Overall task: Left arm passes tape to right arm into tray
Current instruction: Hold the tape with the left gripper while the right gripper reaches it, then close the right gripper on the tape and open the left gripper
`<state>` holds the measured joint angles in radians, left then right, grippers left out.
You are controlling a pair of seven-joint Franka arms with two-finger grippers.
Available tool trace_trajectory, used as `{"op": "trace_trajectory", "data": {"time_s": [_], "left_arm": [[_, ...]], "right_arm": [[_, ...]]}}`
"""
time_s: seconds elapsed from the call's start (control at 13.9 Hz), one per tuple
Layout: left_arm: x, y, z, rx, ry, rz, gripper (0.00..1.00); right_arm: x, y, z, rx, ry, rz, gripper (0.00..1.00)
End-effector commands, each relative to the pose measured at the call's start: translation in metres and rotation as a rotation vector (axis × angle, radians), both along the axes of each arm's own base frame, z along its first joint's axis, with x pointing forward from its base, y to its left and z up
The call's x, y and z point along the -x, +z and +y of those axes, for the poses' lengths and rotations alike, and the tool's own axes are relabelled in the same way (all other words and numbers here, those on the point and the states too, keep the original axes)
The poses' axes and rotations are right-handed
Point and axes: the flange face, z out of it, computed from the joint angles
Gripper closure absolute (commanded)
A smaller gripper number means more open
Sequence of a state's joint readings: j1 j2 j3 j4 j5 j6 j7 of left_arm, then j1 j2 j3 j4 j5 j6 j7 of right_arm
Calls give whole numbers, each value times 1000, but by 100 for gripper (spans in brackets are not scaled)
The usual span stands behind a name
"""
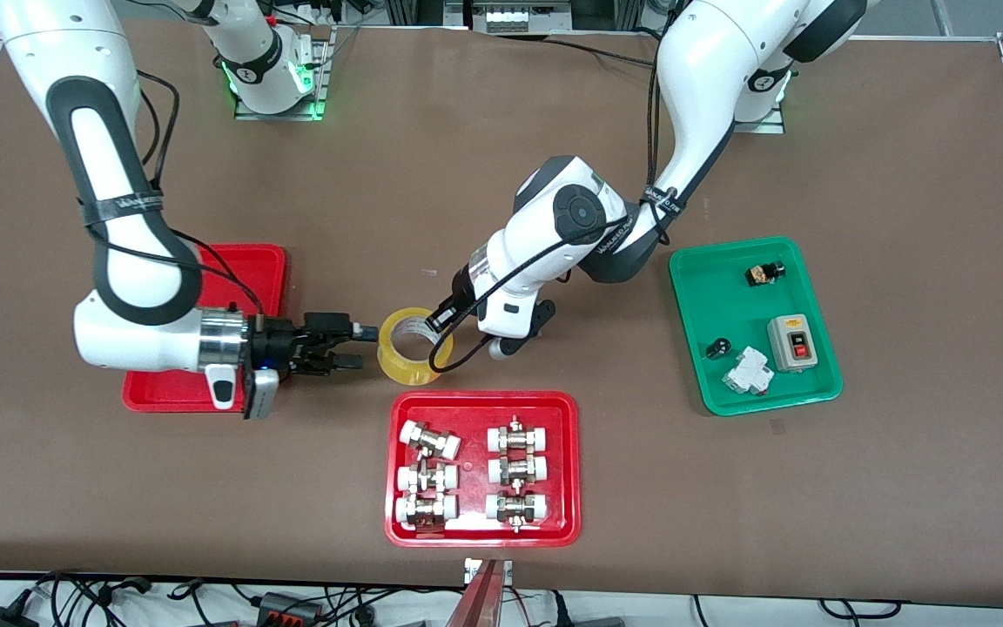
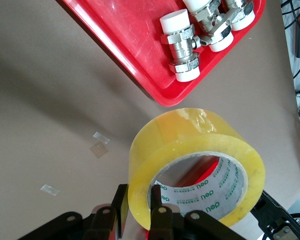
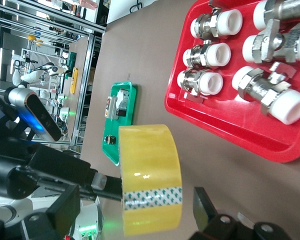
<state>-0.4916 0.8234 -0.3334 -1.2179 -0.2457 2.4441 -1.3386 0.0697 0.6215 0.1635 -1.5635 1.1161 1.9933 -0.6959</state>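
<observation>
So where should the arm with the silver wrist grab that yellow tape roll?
Probably the free wall of the tape toward the right gripper: one finger on each flat side. The left gripper already pinches the wall on its own side.

We see a broad matte brown tabletop (image 1: pixel 902 488), black cables (image 1: pixel 118 596) trailing along its near edge, and grey metal shelving racks (image 3: pixel 50 30)

Two trays of parts on the brown table (image 1: pixel 902 488)

A red tray (image 1: pixel 481 406) of white-capped metal fittings (image 1: pixel 429 440) sits at six o'clock; a green tray (image 1: pixel 693 296) with a switch box (image 1: pixel 791 342) at three o'clock.
</observation>
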Motion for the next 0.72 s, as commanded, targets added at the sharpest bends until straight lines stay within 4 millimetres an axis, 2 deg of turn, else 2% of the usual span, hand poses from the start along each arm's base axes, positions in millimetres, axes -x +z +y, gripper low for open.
{"op": "trace_trajectory", "data": {"time_s": [0.0, 0.5, 0.65], "left_arm": [[-5, 10, -6, 40, 18, -1, 77], [-8, 10, -4, 44, 20, -2, 77], [-13, 17, -3, 56, 24, -17, 77]], "right_arm": [[1, -1, 2, -14, -10, -20, 0], [-1, -20, -1, -5, -10, -34, 0], [-1, -25, 2, 5, -19, -36, 0]]}}
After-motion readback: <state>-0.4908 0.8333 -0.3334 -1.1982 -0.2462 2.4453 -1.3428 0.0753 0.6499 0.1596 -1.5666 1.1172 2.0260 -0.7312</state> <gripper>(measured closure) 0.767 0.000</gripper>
